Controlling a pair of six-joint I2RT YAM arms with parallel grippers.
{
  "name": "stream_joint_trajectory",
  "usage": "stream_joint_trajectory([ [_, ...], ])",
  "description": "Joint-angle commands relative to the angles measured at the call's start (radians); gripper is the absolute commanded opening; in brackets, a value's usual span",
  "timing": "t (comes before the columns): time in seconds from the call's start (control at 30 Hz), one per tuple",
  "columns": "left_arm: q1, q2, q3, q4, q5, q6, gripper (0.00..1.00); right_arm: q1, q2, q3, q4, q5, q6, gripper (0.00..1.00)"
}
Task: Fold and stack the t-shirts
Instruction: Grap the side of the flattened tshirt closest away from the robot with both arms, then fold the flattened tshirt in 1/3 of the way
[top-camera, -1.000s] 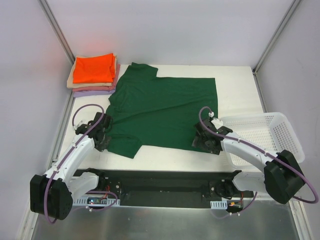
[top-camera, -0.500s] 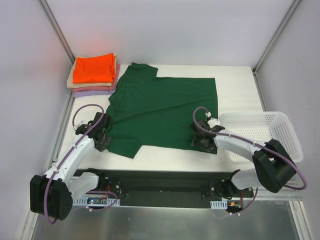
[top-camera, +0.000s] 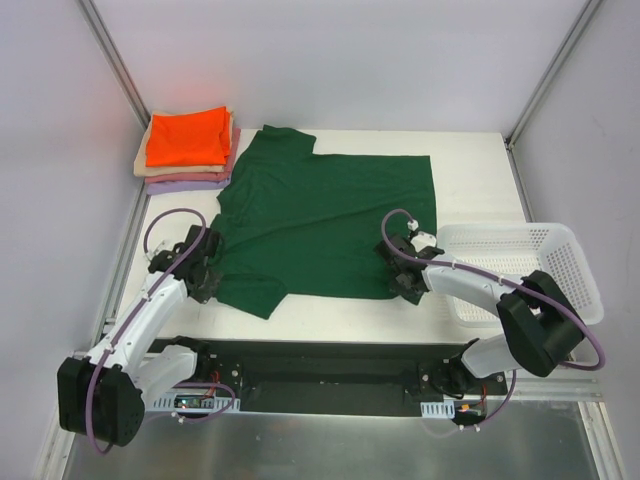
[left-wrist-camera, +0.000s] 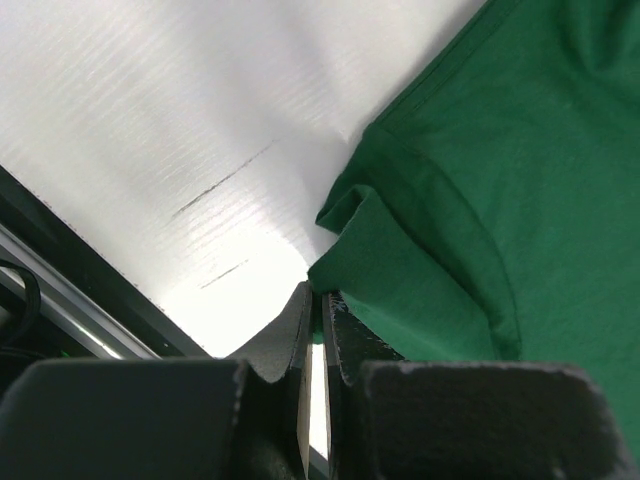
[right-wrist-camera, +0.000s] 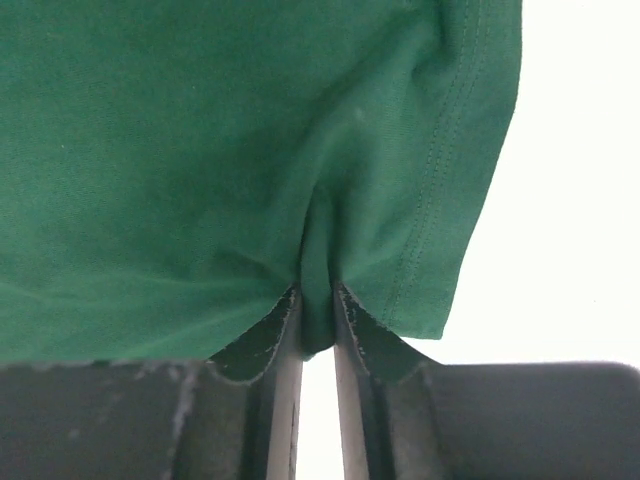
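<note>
A large dark green t-shirt (top-camera: 320, 220) lies spread flat on the white table. My left gripper (top-camera: 207, 283) is shut on the shirt's near left sleeve edge (left-wrist-camera: 345, 262), pinching the cloth at the jaw tips. At the shirt's near right corner my right gripper (top-camera: 400, 283) is shut on a bunched fold of the hem (right-wrist-camera: 318, 270). A stack of folded t-shirts (top-camera: 187, 148) sits at the far left corner, bright orange on top, with beige, pink and lavender ones beneath.
A white plastic mesh basket (top-camera: 520, 275) stands at the right, close beside my right arm. A black rail (top-camera: 320, 365) runs along the table's near edge. Grey walls with metal posts enclose the table.
My right gripper lowered a little at the shirt's near right corner and closed on the hem. The left gripper stayed shut on the sleeve and barely moved.
</note>
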Motion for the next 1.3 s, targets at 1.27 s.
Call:
stream_joint_trajectory([
  [1.27,0.000,0.070,0.247,0.211,0.186,0.066,0.00,-0.051,0.035,0.262,-0.362,0.028,-0.257,0.10],
])
